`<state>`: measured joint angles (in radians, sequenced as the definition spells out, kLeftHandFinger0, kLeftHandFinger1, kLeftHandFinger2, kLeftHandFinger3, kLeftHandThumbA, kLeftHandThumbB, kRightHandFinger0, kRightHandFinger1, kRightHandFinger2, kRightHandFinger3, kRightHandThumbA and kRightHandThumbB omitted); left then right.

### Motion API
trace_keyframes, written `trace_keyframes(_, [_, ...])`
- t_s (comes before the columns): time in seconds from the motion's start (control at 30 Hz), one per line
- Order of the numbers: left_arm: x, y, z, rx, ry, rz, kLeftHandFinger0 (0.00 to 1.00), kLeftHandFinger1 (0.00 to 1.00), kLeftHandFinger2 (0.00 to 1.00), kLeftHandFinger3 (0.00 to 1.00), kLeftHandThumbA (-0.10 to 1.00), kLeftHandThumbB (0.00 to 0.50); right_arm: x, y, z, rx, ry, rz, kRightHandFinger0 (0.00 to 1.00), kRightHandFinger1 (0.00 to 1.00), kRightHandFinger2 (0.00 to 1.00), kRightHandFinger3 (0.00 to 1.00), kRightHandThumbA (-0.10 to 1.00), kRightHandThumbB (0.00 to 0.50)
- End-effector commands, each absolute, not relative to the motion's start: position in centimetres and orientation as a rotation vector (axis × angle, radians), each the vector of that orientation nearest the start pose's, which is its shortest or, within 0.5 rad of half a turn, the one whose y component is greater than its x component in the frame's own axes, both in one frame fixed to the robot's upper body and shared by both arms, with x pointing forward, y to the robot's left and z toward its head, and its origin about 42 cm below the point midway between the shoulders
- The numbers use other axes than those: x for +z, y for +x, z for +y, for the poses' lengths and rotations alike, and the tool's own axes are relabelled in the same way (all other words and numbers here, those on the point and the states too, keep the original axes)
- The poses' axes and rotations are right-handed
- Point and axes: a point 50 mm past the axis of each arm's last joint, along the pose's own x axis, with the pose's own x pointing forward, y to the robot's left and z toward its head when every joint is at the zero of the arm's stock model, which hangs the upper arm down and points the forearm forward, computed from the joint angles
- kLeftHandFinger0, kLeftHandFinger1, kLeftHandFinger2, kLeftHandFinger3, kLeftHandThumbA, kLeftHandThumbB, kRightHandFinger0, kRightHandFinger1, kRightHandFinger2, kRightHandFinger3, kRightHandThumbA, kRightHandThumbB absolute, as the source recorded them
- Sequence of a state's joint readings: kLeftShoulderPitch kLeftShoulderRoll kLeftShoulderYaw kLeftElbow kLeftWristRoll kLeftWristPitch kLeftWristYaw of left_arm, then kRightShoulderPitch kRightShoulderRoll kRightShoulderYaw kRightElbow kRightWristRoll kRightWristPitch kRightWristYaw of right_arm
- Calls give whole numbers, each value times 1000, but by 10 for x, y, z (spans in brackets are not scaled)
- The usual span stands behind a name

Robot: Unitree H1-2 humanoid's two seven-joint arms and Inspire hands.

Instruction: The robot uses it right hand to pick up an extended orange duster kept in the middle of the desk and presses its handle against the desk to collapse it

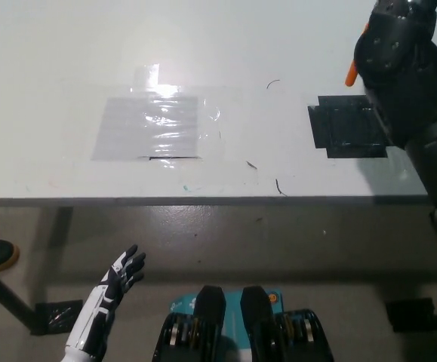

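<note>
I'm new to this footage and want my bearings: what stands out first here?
The black right arm fills the upper right, with only a sliver of the orange duster showing at its left edge, above a black tape patch on the white desk. A shiny clear tape patch lies mid-desk. The white left hand rests open at the lower left, below the desk edge.

My black right arm [414, 90] hides all but an orange tip of the duster [350, 75]. White desk [52, 60], black tape patch [350, 128], shiny clear patch [154, 124].
</note>
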<state>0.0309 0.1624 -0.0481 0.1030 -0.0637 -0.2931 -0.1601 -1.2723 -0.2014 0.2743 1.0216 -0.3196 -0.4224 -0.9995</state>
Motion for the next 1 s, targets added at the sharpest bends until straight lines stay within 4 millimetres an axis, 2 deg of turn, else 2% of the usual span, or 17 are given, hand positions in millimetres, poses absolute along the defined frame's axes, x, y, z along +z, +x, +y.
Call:
trace_keyframes(0.0, [93, 273, 249, -229, 129, -203, 1000, 1000, 1000, 1000, 1000, 178, 435, 555, -173, -620, -272, -1021, 0, 0, 339, 473, -100, 95])
trace_keyframes(0.13, [94, 274, 248, -228, 127, -204, 1000, 1000, 1000, 1000, 1000, 180, 419, 557, -174, -636, -273, -978, 0, 0, 396, 523, -100, 87])
trace_keyframes(0.17, [93, 274, 248, -227, 122, -203, 1000, 1000, 1000, 1000, 1000, 179, 409, 558, -175, -646, -233, -919, 0, 0, 413, 520, -100, 109])
trace_keyframes(0.2, [93, 273, 248, -229, 123, -203, 1000, 1000, 1000, 1000, 1000, 179, 404, 559, -175, -646, -217, -895, 0, 0, 415, 521, -100, 110])
trace_keyframes(0.37, [95, 274, 247, -230, 128, -209, 1000, 1000, 1000, 1000, 1000, 170, 368, 560, -178, -646, -261, -808, 0, 0, 453, 587, -100, 96])
trace_keyframes(0.47, [95, 275, 246, -233, 120, -207, 1000, 1000, 1000, 1000, 1000, 171, 347, 560, -184, -657, -312, -758, 0, 3, 461, 541, -100, 70])
trace_keyframes(0.57, [97, 277, 247, -230, 122, -216, 1000, 1000, 1000, 1000, 1000, 173, 332, 560, -186, -680, -319, -706, 0, 0, 402, 476, -100, 85])
trace_keyframes(0.6, [97, 277, 248, -227, 120, -214, 1000, 1000, 1000, 1000, 1000, 183, 320, 560, -188, -679, -332, -666, 0, 0, 383, 449, -100, 75])
trace_keyframes(0.67, [97, 276, 248, -226, 123, -211, 1000, 1000, 1000, 1000, 1000, 185, 298, 558, -192, -650, -342, -587, 0, 0, 389, 473, -100, 82])
trace_keyframes(0.7, [96, 275, 247, -227, 122, -211, 1000, 1000, 1000, 1000, 1000, 185, 276, 556, -194, -619, -343, -506, 0, 0, 371, 483, -100, 82])
trace_keyframes(0.73, [96, 275, 247, -227, 120, -210, 1000, 1000, 1000, 1000, 1000, 185, 267, 555, -196, -603, -338, -467, 0, 0, 343, 453, -100, 95])
trace_keyframes(0.77, [96, 276, 247, -228, 122, -209, 1000, 1000, 1000, 1000, 1000, 184, 251, 551, -197, -597, -358, -429, 30, 70, 381, 468, -100, 162])
trace_keyframes(0.8, [97, 276, 247, -227, 123, -211, 1000, 1000, 1000, 1000, 1000, 184, 240, 548, -199, -590, -372, -400, 2, 8, 214, 363, -100, 166])
trace_keyframes(0.83, [98, 277, 247, -225, 122, -213, 1000, 1000, 1000, 1000, 1000, 186, 230, 545, -200, -577, -379, -371, 0, 0, 108, 213, -100, 157])
trace_keyframes(0.87, [98, 277, 247, -225, 121, -214, 1000, 1000, 1000, 1000, 1000, 189, 224, 544, -201, -568, -383, -356, 0, 0, 66, 96, -100, 149])
trace_keyframes(0.9, [99, 278, 248, -224, 122, -220, 1000, 1000, 1000, 1000, 1000, 189, 221, 542, -201, -560, -393, -348, 0, 0, 58, 41, -100, 143])
trace_keyframes(0.97, [100, 279, 249, -224, 123, -225, 1000, 1000, 1000, 1000, 1000, 189, 216, 541, -202, -550, -404, -339, 0, 0, 100, 25, -100, 137])
